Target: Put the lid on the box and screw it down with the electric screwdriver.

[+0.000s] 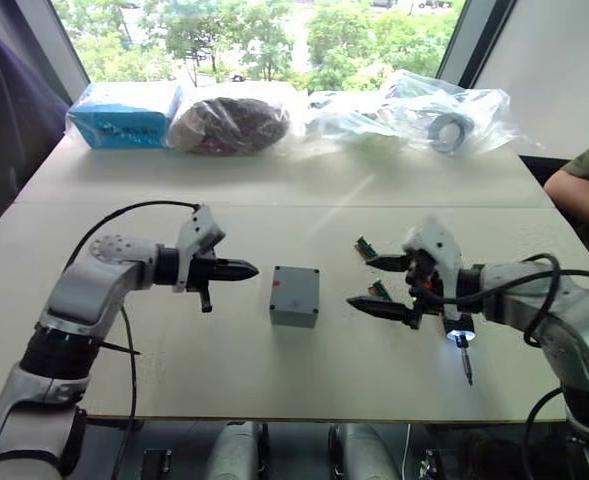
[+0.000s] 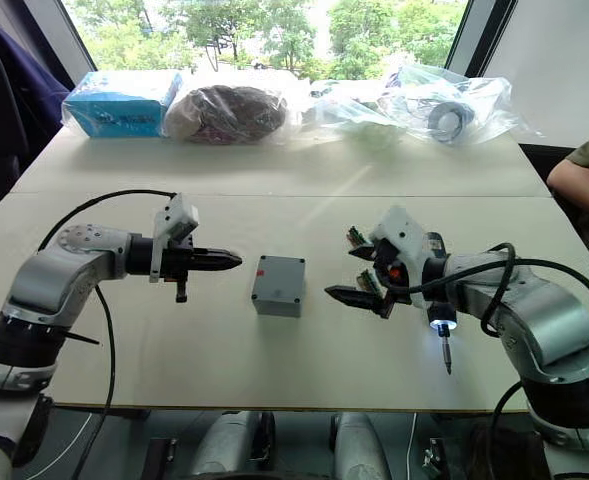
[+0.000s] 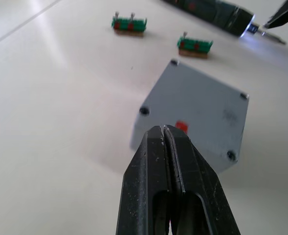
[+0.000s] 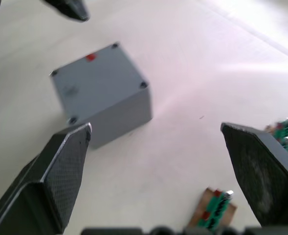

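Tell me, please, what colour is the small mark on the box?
Red, on the square grey plastic box, clearest in the left wrist view.

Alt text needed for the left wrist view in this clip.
The left pincer, fingers pressed shut, points at a grey box with its lid on, standing on a white table. Beyond it lie two green connectors and the lit tip of the electric screwdriver.

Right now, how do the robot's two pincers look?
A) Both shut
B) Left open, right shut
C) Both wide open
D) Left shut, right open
D: the left pincer has its two black fingers pressed together, pointing at the box, while the right pincer has its fingers spread far apart with nothing between them.
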Available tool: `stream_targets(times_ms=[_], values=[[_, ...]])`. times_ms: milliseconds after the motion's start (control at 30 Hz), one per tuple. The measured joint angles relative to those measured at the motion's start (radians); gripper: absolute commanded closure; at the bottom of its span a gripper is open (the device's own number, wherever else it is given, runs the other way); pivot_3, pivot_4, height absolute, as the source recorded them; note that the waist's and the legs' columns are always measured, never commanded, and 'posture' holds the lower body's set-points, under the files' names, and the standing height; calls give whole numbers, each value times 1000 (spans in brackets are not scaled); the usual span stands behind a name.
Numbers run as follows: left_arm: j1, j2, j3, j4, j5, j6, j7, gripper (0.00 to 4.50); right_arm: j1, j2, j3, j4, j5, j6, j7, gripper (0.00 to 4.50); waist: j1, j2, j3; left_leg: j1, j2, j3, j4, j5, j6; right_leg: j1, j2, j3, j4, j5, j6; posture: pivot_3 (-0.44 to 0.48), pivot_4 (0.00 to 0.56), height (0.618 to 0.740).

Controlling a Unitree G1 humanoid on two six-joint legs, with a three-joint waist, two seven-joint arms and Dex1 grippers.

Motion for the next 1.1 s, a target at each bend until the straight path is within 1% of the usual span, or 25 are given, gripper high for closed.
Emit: stream_targets(times_ms=[100, 200, 233, 267, 300, 333, 667, 833, 1033, 1100], values=[[-13, -21, -26, -42, -8, 0, 1, 4500, 92, 22, 11, 19, -63, -31, -88, 30, -2, 0, 0, 0, -1, 0, 0, 0, 0, 0, 0, 1, 0, 0, 0, 0, 150, 740], [-13, -35, -58, -56, -9, 0, 1, 4500, 137, 53, 26, 31, -100, -66, -137, 756, -8, 0, 0, 1, -2, 1, 0, 0, 0, -1, 1, 2, 1, 0, 0, 0, 150, 740], [-13, -38, -69, -63, -9, 0, 2, 4500, 147, 67, 30, 36, -113, -82, -155, 1131, -9, -1, 0, 1, -1, 1, 0, 0, -1, -1, 1, 2, 1, 0, 0, 0, 150, 740], [-13, -41, -79, -73, -9, 0, 2, 4500, 156, 79, 35, 41, -124, -94, -171, 1393, -9, 0, 0, 1, -1, 1, 0, 0, -1, -1, 1, 2, 1, 0, 0, 0, 150, 740], [-13, -42, -85, -79, -9, 0, 2, 4500, 163, 85, 43, 48, -134, -106, -184, 1836, -9, 0, 0, 2, -1, 1, 0, 0, -1, -1, 1, 2, 1, 0, 0, 0, 150, 740], [-13, -42, -85, -81, -8, 0, 4, 4500, 164, 94, 46, 55, -144, -113, -198, 2136, -9, 0, 0, 2, -1, 1, 0, 0, -1, -1, 1, 2, 1, 0, 0, 0, 150, 740], [-14, -37, -85, -81, -8, 0, 16, 4500, 140, 146, 74, 99, -172, -155, -243, 2136, -4, 0, 0, 2, -1, 2, 0, 0, -1, -1, 1, 2, 1, 0, 0, 0, 150, 740], [-14, -30, -85, -82, -7, 0, 22, 4500, 130, 148, 93, 136, -185, -164, -242, 2136, -4, 0, 0, 2, -1, 2, 0, 0, -1, -1, 1, 2, 1, 0, 0, 0, 150, 740], [-10, -30, -85, -83, -7, 0, 34, 4500, 125, 148, 100, 138, -191, -182, -236, 2136, -4, 0, 0, 2, -1, 2, 0, 0, -1, -1, 1, 2, 1, 0, 0, 0, 150, 740], [-9, -28, -87, -83, -5, 0, 35, 4500, 125, 152, 101, 142, -192, -185, -236, 2671, -4, 0, 0, 2, -1, 2, 0, 0, -1, -1, 1, 2, 1, 0, 0, 0, 150, 740]])
